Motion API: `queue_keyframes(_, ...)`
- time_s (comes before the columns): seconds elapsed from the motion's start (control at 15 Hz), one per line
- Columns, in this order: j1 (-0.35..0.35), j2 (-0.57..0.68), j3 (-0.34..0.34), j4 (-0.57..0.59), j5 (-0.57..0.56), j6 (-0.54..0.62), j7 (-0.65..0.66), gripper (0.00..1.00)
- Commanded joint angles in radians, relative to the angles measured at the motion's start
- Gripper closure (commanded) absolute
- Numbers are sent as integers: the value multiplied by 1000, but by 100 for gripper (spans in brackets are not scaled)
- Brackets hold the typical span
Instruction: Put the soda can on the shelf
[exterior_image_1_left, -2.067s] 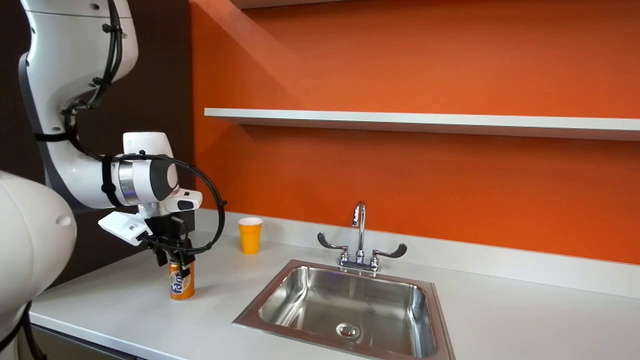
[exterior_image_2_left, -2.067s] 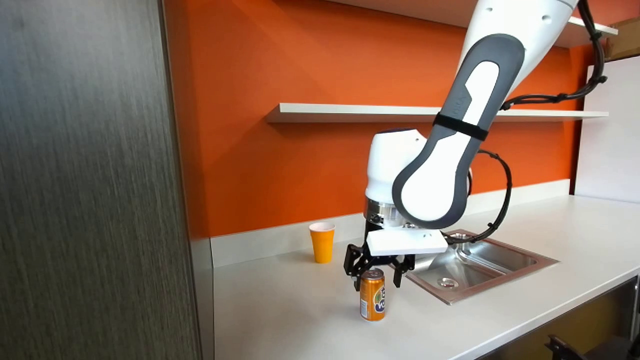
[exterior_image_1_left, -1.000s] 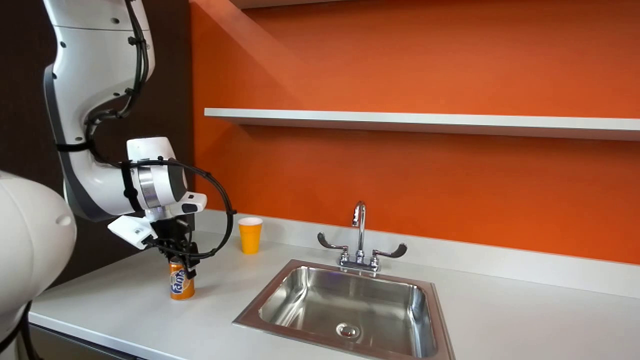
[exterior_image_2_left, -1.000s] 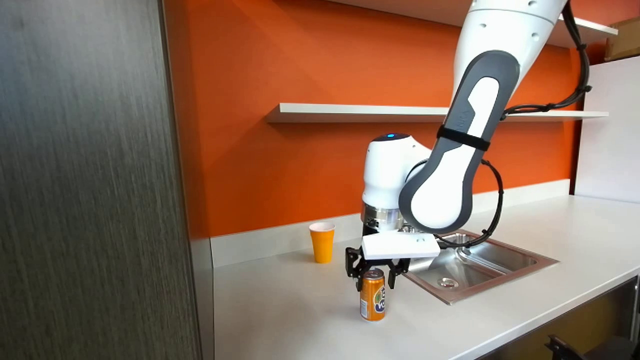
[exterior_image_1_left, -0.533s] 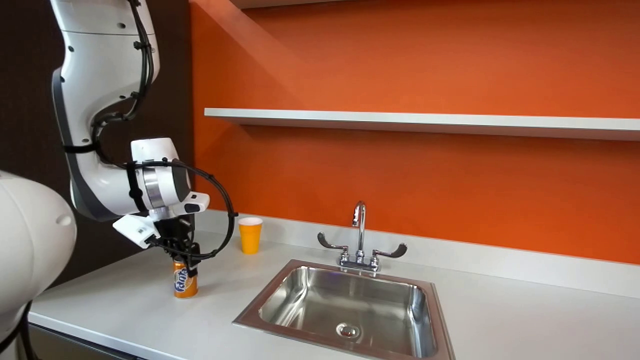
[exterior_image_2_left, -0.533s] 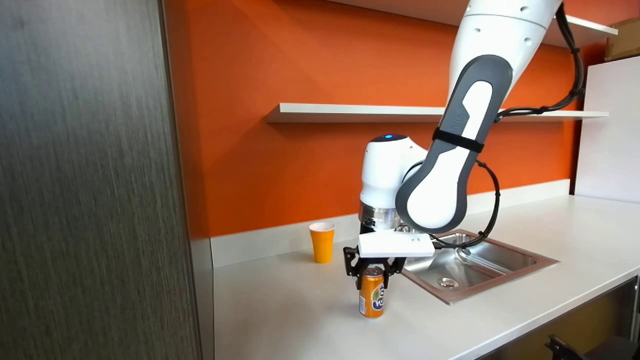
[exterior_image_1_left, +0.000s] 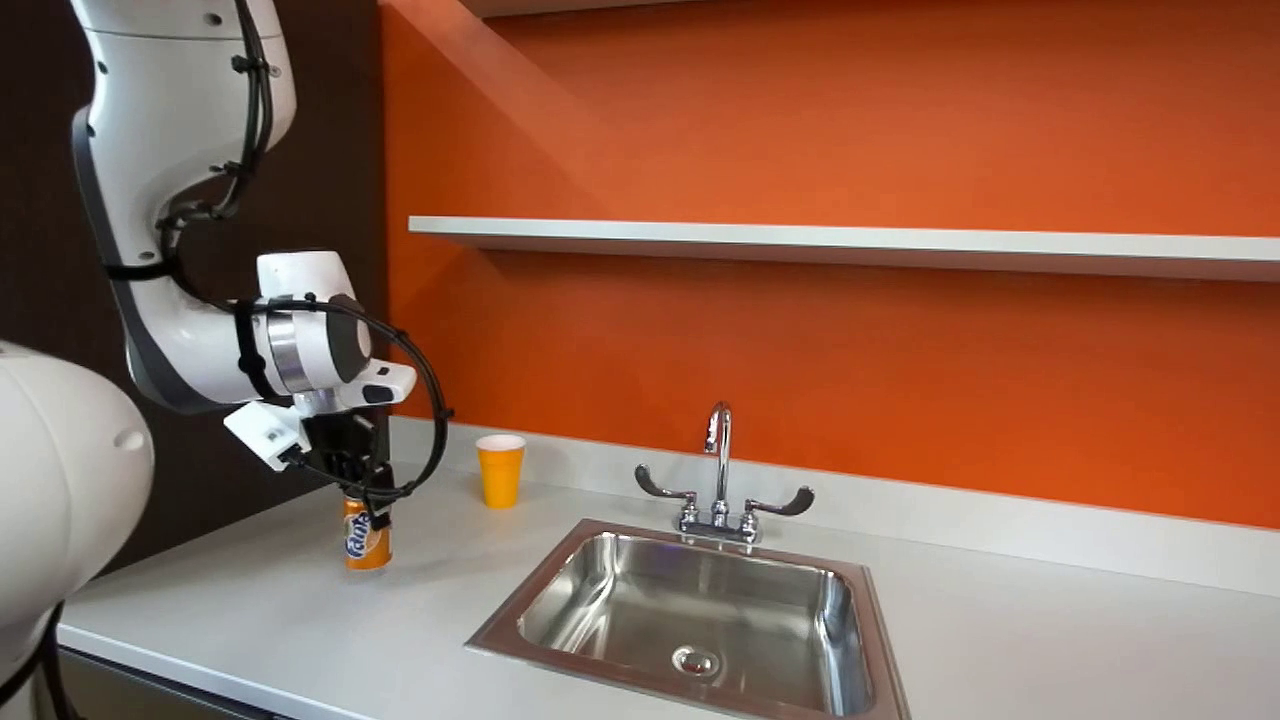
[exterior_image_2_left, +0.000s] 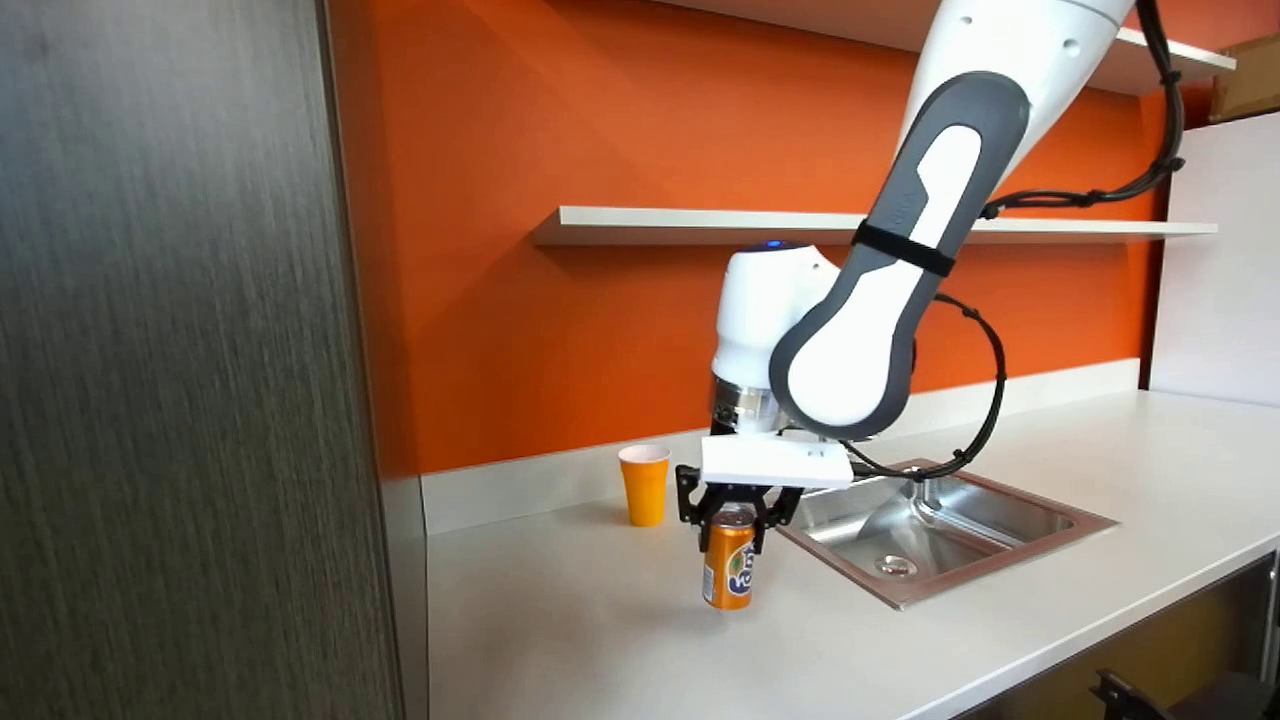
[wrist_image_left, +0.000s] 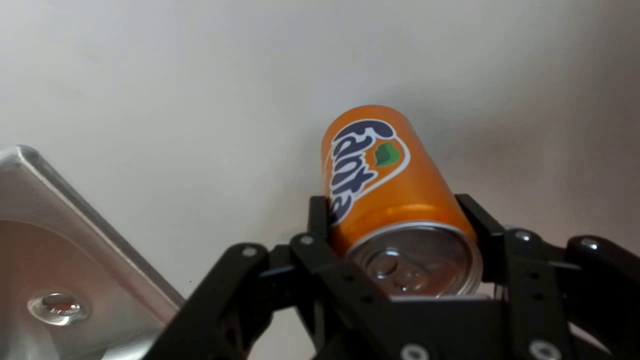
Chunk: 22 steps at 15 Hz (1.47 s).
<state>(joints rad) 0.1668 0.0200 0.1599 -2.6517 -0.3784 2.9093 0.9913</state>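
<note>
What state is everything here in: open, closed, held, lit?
Orange cylindrical soda can: held roughly upright, apparently off the pale countertop; opened or not, unclear.
Black two-fingered gripper: closed on the can.
Long thin white shelf: wall-mounted, awaiting the can.
Yellow tapered cup: upright, no lid.
Curved chrome faucet: seemingly off.
White jointed arm: blue light lit.

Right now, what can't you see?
Shelf top: hidden behind its front edge, both exterior views.
Bottom inside the cup: hidden by its near wall, both exterior views.
Soda can underside: hidden by its body, wrist view.
Brown box: cut off by the right edge, in an exterior view.
</note>
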Motion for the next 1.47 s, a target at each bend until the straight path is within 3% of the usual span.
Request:
queue_keyframes(0.0,26,-169,25,-29,138,-131,-78,62)
queue_keyframes(0.33,12,-388,61,-8,205,-347,-104,62)
queue_keyframes(0.6,-2,-529,85,28,220,-446,-103,62)
queue_keyframes(1.0,-35,-661,102,113,230,-481,-96,62)
queue_keyframes(1.4,-88,-705,105,221,234,-469,-97,62)
